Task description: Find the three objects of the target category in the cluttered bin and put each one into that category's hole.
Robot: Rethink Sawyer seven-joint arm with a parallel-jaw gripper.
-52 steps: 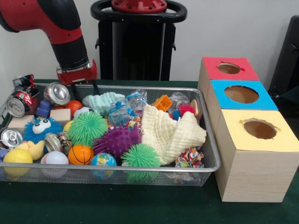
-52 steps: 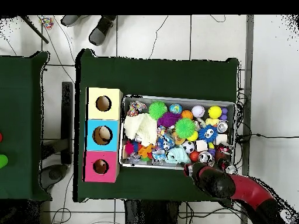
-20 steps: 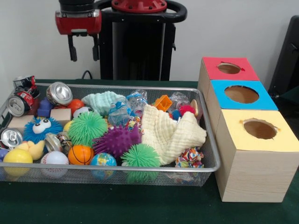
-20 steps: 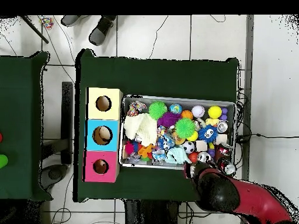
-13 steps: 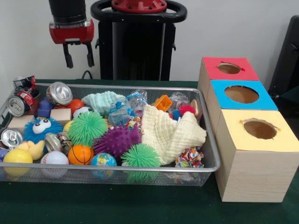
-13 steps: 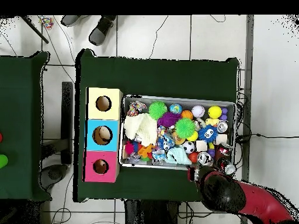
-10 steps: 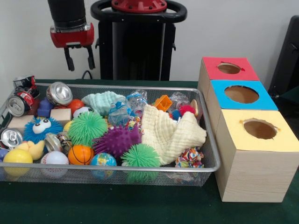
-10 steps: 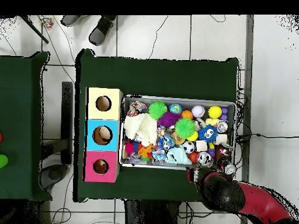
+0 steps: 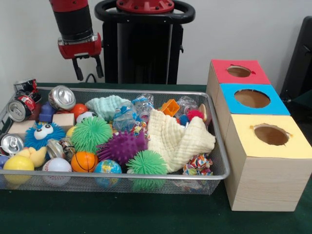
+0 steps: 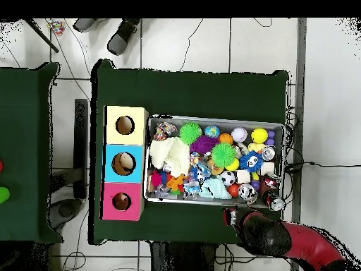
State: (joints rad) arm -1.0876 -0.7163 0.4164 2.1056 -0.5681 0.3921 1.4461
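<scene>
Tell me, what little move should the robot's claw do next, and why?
Probably lower toward the bin. The gripper hangs open and empty above the bin's back rim, near the crushed cans, so it has to come down before it can grab anything.

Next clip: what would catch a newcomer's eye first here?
The wire mesh bin crammed with bright toys: spiky green and purple balls around a crumpled cream cloth, with crushed cans at its left end in the front view. Beside it on the right stand three wooden boxes topped red, blue and yellow, each with a round hole. The red gripper hangs open and empty above the bin's far left corner.
</scene>
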